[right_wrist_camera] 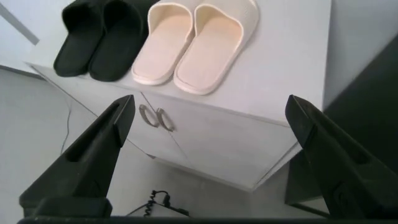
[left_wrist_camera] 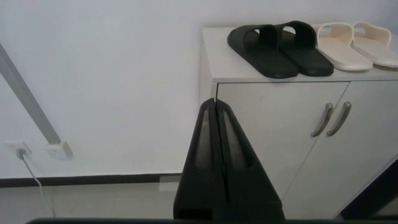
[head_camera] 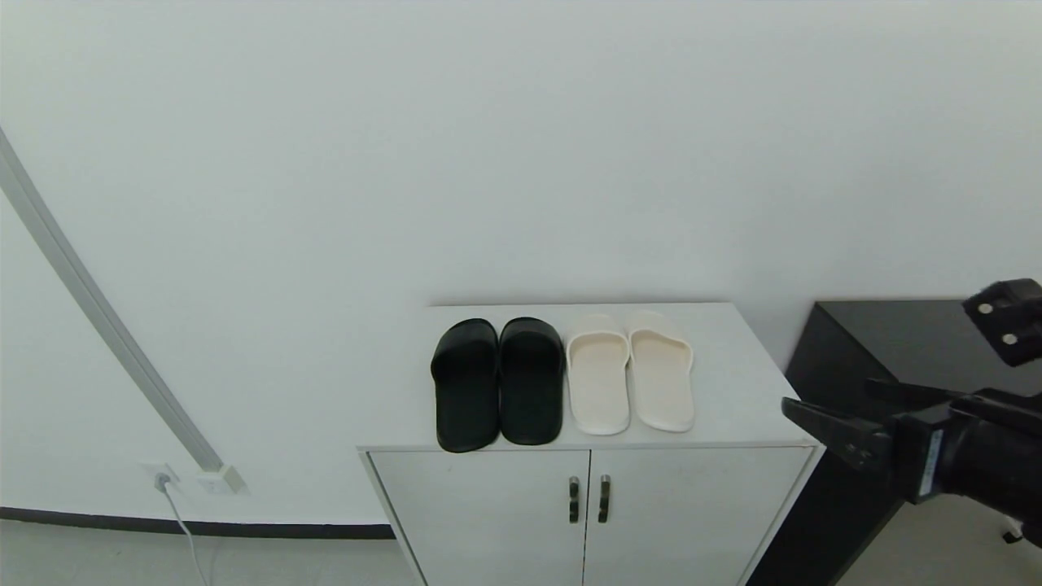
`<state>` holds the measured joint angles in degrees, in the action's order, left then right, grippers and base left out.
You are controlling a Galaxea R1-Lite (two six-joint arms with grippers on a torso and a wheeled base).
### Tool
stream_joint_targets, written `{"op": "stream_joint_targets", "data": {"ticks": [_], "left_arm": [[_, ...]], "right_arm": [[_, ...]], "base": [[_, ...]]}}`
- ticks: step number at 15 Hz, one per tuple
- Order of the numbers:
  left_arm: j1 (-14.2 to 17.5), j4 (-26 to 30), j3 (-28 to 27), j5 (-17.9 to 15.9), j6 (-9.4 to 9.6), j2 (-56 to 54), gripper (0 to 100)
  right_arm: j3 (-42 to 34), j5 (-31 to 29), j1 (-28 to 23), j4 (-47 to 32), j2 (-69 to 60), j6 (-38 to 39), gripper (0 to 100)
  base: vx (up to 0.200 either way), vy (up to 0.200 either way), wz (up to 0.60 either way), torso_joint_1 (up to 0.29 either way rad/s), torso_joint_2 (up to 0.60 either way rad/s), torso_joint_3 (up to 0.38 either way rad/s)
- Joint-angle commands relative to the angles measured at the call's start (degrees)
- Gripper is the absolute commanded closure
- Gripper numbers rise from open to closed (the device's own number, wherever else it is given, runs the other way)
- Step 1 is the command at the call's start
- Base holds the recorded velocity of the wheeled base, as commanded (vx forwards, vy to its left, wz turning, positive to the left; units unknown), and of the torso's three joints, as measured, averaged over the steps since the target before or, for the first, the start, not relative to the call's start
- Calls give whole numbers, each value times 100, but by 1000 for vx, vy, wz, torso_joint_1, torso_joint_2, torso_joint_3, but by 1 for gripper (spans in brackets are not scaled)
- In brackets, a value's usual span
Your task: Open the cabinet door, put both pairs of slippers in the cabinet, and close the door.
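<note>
Cabinet top (head_camera: 733,382) w/ black slippers (head_camera: 498,382), cream slippers (head_camera: 631,372), doors (head_camera: 488,513) closed, R gripper (right_wrist_camera: 209,102) wide

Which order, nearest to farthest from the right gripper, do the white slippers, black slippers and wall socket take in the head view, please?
1. White slippers, right on the cabinet.
2. Black slippers, beside them, left.
3. Wall socket, far left.
</note>
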<state>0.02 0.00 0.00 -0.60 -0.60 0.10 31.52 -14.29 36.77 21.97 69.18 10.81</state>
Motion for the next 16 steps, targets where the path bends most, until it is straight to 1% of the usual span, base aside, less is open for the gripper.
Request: {"op": "stream_joint_targets", "data": {"ticks": [1, 5, 7, 8, 10, 12, 16], "left_arm": [[-2, 0, 0, -2, -2, -1, 100], [-2, 0, 0, -2, -2, -1, 100], [-2, 0, 0, -2, -2, -1, 100], [-2, 0, 0, -2, -2, -1, 100], [-2, 0, 0, -2, 7, -1, 100], [-2, 0, 0, -2, 7, -1, 100], [-2, 0, 0, -2, 7, -1, 100]], "right_arm": [[504, -470, 674, 1, 895, 360, 0], [1286, -918, 1219, 18, 1915, 518, 0], [1558, -1146, 1368, 132, 2354, 659, 0], [1690, -1278, 1386, 352, 2697, 756, 0], [1884, -1586, 1307, 756, 3224, 756, 0], [2226, -1929, 1025, 1099, 3884, 756, 0], [2806, -1981, 735, 1257, 4675, 756, 0]], "base": [[0, 0, 0, 0, 0, 0], [0, 0, 0, 0, 0, 0], [0, 0, 0, 0, 0, 0], [0, 0, 0, 0, 0, 0], [0, 0, 0, 0, 0, 0], [0, 0, 0, 0, 0, 0], [0, 0, 0, 0, 0, 0]]}}
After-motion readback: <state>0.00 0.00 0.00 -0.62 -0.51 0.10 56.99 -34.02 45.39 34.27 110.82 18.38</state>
